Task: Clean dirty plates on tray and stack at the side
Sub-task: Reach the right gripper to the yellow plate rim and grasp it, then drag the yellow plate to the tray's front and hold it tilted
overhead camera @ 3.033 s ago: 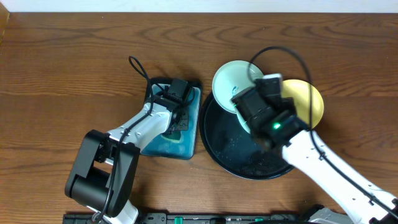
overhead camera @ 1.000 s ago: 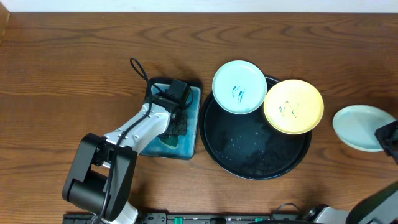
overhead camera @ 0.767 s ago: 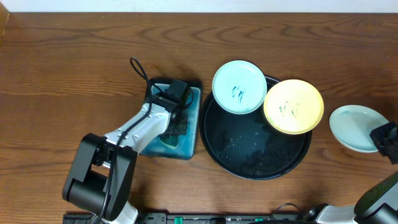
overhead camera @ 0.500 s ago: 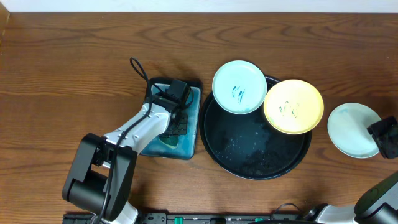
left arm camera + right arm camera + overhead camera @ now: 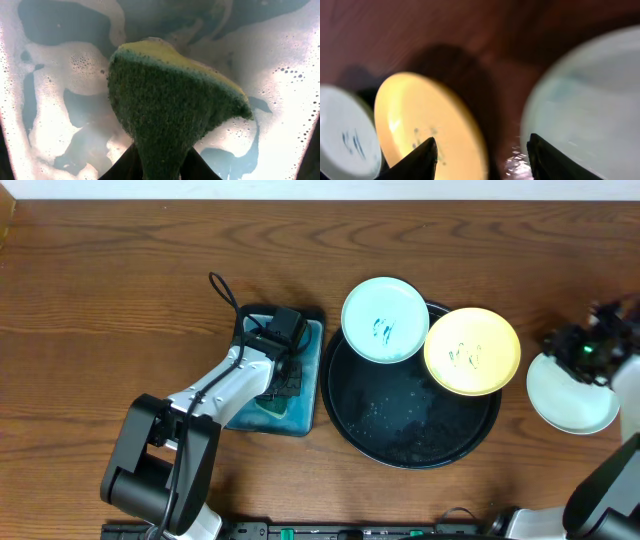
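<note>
Overhead: right arm (image 5: pixel 592 345) hovers over mint plate (image 5: pixel 578 406).

Going off the tray (image 5: pixel 410 435): its middle and near half are wide open. The far rim is crowded by the mint plate (image 5: pixel 385 320) and yellow plate (image 5: pixel 472 350), almost touching each other. Left of it the basin (image 5: pixel 300 415) sits just beside, my left arm (image 5: pixel 225 385) over it. On the right there's the third plate (image 5: pixel 575 405) under my right end effector (image 5: pixel 560 345). Beyond the far rim is bare tabletop (image 5: pixel 150 260).
</note>
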{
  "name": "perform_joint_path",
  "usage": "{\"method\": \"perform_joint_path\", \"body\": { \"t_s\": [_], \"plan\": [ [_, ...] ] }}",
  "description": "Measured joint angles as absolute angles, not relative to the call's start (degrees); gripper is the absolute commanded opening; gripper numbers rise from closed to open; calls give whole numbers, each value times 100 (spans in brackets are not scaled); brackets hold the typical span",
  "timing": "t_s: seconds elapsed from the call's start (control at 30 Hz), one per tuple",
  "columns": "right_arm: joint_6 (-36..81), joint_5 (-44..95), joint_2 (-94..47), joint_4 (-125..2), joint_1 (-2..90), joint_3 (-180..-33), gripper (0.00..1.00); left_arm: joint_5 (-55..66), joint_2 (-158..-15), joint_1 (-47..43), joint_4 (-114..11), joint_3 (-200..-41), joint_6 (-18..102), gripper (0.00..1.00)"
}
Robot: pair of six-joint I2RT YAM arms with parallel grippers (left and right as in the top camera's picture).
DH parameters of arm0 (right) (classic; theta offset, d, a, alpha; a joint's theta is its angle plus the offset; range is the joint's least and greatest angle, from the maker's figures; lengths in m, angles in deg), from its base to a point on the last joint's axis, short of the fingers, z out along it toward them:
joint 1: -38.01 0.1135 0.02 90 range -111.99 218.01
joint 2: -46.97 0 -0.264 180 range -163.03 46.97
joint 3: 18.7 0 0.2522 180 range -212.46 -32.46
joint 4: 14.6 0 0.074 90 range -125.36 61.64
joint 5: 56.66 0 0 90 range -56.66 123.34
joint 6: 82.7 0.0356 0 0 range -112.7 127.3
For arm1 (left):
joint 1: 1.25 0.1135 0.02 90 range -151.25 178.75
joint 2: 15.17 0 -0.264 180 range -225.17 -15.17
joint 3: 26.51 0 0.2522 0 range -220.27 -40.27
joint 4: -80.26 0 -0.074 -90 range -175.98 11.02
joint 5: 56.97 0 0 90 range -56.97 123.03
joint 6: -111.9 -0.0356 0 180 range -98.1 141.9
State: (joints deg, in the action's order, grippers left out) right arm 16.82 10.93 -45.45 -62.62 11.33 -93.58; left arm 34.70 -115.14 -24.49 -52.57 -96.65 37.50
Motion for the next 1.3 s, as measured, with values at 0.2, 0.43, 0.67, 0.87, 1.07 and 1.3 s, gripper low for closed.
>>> {"method": "perform_joint_path", "body": {
  "t_s": [0.2,0.43,0.67,0.87,1.07,1.3],
  "plan": [
    [1405,1731,-4678,-6109,1811,-9358,46,3468,-11514,-2449,-5259,-9665,3750,25],
    [1271,2020,-5332,-6047,2062,-9361,21,3470,-11514,-2447,-5259,-9665,3750,25],
    [1271,2044,-5522,-6102,2071,-9365,1,3470,-11514,-2447,-5259,-9665,3750,25],
    [1274,2116,-5148,-6351,2060,-9367,1,3470,-11514,-2447,-5261,-9665,3750,26],
    [1280,2061,-4239,-6981,2106,-9369,1,3470,-11514,-2449,-5261,-9665,3750,26],
    [1289,1788,-3824,-8085,2707,-9378,1,3470,-11514,-2447,-5261,-9665,3750,26]
  ]
}}
